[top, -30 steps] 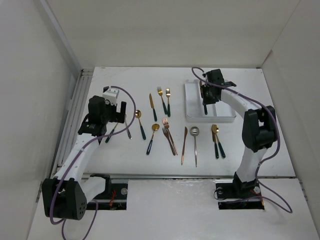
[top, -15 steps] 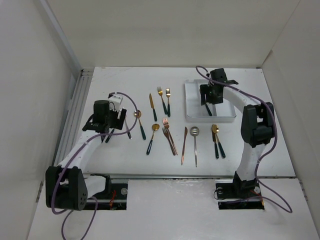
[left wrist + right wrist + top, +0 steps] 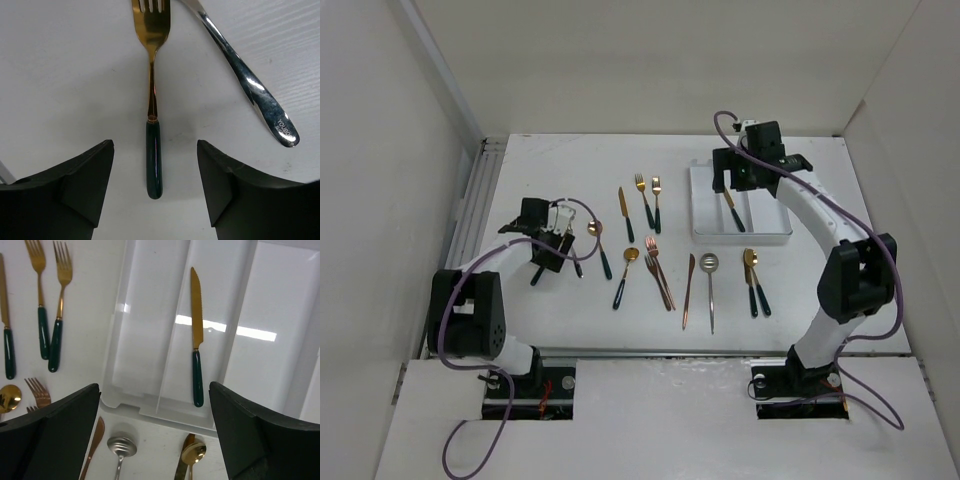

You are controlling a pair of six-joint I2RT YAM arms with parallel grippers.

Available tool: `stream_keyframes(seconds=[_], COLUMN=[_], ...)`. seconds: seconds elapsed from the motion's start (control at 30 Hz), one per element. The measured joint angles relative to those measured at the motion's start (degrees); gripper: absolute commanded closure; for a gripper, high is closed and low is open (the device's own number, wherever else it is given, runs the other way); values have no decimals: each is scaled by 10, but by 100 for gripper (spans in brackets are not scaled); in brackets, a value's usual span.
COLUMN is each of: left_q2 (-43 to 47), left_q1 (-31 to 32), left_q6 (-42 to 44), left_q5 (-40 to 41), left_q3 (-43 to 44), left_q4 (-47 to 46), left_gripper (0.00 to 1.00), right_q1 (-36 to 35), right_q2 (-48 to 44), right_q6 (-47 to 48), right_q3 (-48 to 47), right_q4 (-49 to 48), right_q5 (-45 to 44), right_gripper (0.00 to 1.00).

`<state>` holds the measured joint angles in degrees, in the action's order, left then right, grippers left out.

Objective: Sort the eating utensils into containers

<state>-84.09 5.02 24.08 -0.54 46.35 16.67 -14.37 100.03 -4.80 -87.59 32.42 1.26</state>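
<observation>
Fork [image 3: 151, 75]: gold, glossy dark-green handle, flat on matte white worktop [image 3: 60, 75].
Left fingers [image 3: 87, 182]: black, wide apart, flanking the fork's handle without touching it.
Silver handle [image 3: 250, 85]: polished, just right of fork.
Knife [image 3: 196, 330]: serrated gold blade, green handle, in tray's middle compartment.
Tray [image 3: 145, 412]: shiny white plastic.
Right fingers [image 3: 55, 430]: wide, empty, above tray.

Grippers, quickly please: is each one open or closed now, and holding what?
Left gripper: open, holding nothing, astride the handle of a green-handled gold fork lying on the table.
Right gripper: open, holding nothing, above the white tray.
</observation>
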Motion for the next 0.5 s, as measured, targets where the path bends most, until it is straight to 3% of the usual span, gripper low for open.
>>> stream_keyframes(seconds=[0.17,0.2,0.3,0.33,0.5], left_q2=[-29,-33,-50,-56,-77], left_q1=[-7,-11,-21,-23,-41], left_q6=[5,5,8,9,5], left_q5=[0,-1,-11,-14,-32], left_q3=[4,7,21,27,49], left_q4=[5,3,10,12,19], left_gripper=[45,56,74,96,100], right_q1=[-4,-4,-4,-4,-4], right_q2=[-26,-29,-33,-35,-54], right_q6=[0,0,-1,-1,-2], right_q3=[9,12,14,15,23], right_q4=[-6,-6,-6,-6,-6], right_q5=[0,0,0,0,-1], right_gripper=[5,5,5,5,5])
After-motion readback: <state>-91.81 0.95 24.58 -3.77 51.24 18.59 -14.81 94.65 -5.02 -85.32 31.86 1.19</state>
